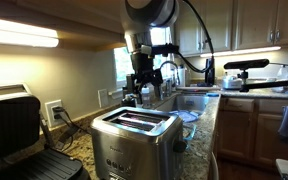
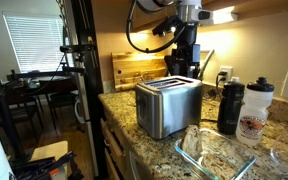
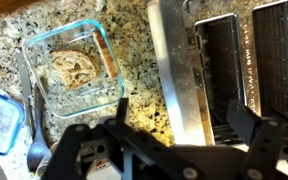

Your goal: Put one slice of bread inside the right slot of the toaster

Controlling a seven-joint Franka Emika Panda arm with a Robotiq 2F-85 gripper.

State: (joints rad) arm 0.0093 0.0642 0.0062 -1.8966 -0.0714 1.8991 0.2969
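The end effector (image 3: 179, 122) hangs above the toaster (image 3: 174, 70), spread wide and holding nothing. The bread slice (image 3: 76, 68) lies in a glass container (image 3: 106, 50) on the granite counter (image 3: 134, 25), just beside the toaster's metal edge. Both slots (image 3: 224, 60) gape unobstructed.
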